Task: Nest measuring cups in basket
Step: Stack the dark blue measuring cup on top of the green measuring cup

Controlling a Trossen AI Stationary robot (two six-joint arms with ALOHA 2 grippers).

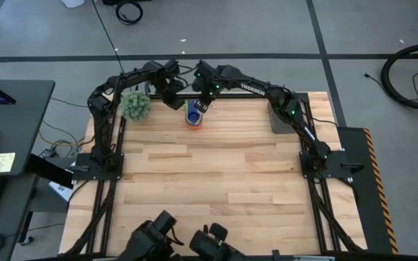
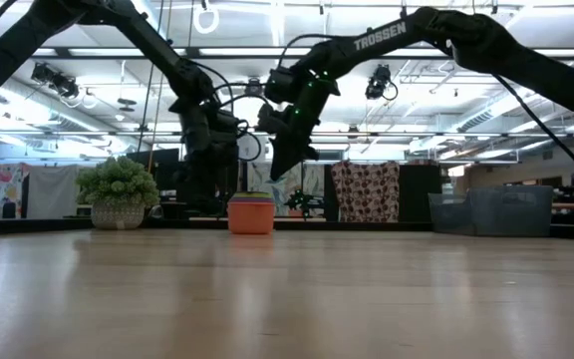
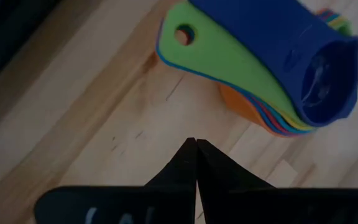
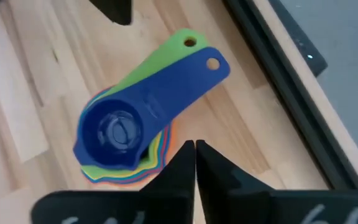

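Left claw (image 1: 171, 93) pinched shut, empty, just left of cup stack (image 1: 194, 116). Stack sits on worktop (image 1: 223, 181) far edge, w/ right claw (image 1: 200, 101) over it, shut, empty. Basket (image 2: 491, 211) well right. Risk: dk-blue top cup (image 4: 120, 134) sits skewed, could tip if nudged. Only wrist views show skew; low view hides it.

Measuring cups (image 4: 129, 137) nested in one stack on bare wood, dark blue topmost, basket (image 1: 280, 119) well apart

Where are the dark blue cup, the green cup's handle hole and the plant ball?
dark blue cup (image 4: 118, 132): right wrist view, bowl.
green cup (image 3: 183, 34): left wrist view, handle hole's rim.
plant ball (image 1: 136, 106): high view, middle.
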